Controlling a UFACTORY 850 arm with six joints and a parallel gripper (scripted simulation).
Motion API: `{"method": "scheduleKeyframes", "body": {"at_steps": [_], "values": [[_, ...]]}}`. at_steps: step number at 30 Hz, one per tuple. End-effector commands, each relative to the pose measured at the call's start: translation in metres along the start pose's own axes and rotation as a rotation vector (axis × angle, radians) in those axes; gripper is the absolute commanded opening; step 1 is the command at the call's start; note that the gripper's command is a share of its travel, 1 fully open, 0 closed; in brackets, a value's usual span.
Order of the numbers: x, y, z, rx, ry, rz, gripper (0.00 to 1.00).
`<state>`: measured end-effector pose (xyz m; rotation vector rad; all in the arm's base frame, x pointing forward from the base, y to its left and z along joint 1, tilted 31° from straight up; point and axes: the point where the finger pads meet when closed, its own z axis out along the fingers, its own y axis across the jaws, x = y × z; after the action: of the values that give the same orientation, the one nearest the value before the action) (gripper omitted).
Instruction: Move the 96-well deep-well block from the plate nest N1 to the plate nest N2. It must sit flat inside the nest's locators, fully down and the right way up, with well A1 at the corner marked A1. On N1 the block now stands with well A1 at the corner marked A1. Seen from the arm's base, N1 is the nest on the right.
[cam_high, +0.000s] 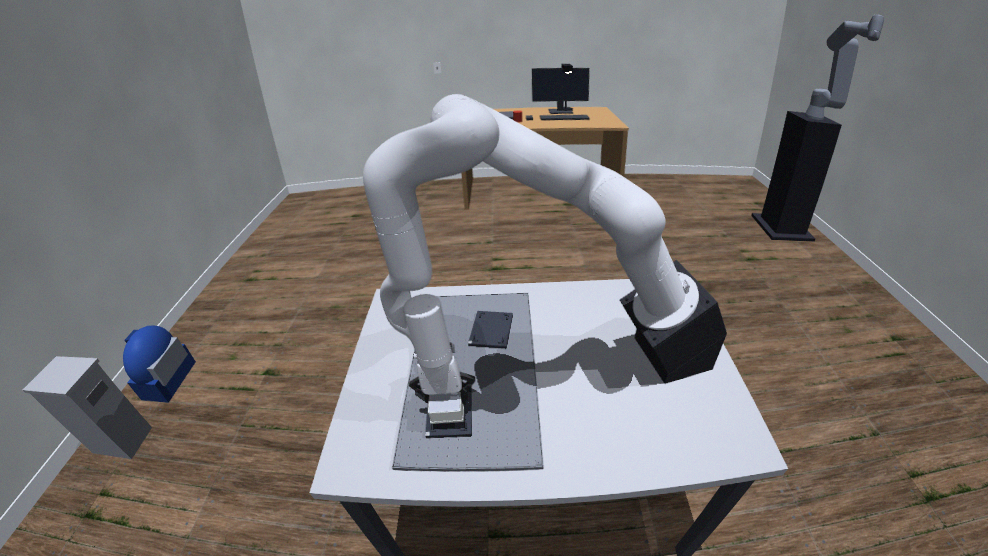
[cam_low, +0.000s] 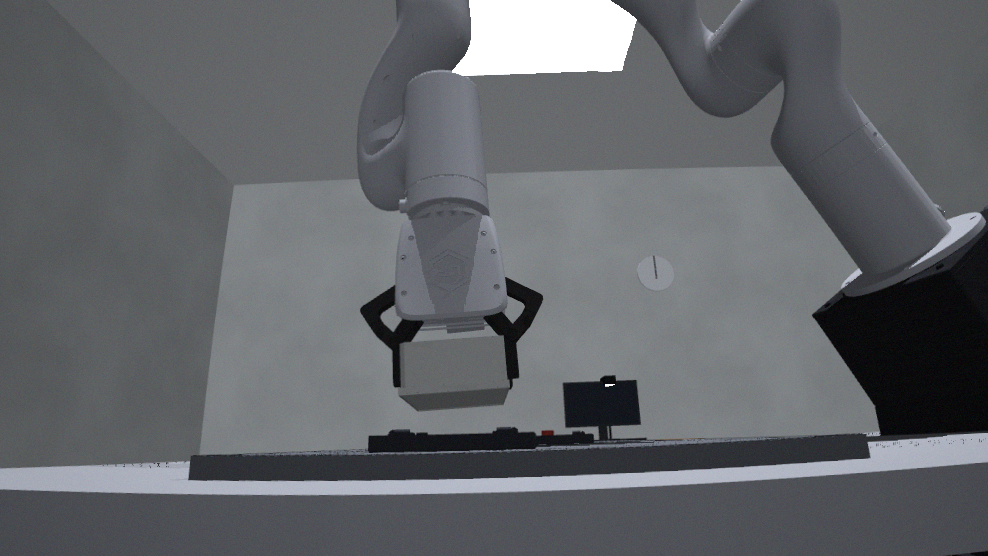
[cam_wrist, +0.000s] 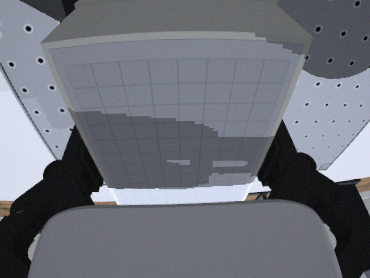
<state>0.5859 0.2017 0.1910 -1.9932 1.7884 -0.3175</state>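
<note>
Gripper (cam_low: 452, 363) was clamped on the deep-well block (cam_low: 452, 376), black fingers (cam_low: 395, 363) pressed vs. its two opposite side walls, spread wide to span it. Block hung in the air, clear of the nest below (cam_low: 442, 440) w/ a visible gap underneath; exterior view showed it about level, bottom face toward the deck. Wrist view: block's well grid (cam_wrist: 176, 121) faced up at the camera, partly shaded, w/ perforated grey base plate (cam_wrist: 320, 114) showing on both sides beneath.

Top view: block (cam_high: 445, 409) sat directly over the nearer black nest (cam_high: 449, 430) at the front of the grey base plate (cam_high: 497, 442). The other nest (cam_high: 491, 329), a dark flat square, lay further back on the same plate, well apart from the block, nothing on it. Can't tell A1 markings at this res.

Arm arched over from its black pedestal (cam_high: 690, 352) at the tabletop's (cam_high: 621, 442) right side, wrist pointing straight down. Bkgd: wooden desk (cam_high: 587, 131) w/ monitor (cam_high: 560, 84), second arm on a black column (cam_high: 798, 172).
</note>
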Motion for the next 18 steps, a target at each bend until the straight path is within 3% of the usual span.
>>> {"method": "scheduleKeyframes", "body": {"at_steps": [1,7,18], "values": [[0.0,-0.001,0.006,0.053,0.036,0.0,0.0],[0.0,-0.001,0.016,0.053,0.036,0.0,0.0],[0.0,-0.001,0.017,0.053,0.036,0.0,0.0]]}}
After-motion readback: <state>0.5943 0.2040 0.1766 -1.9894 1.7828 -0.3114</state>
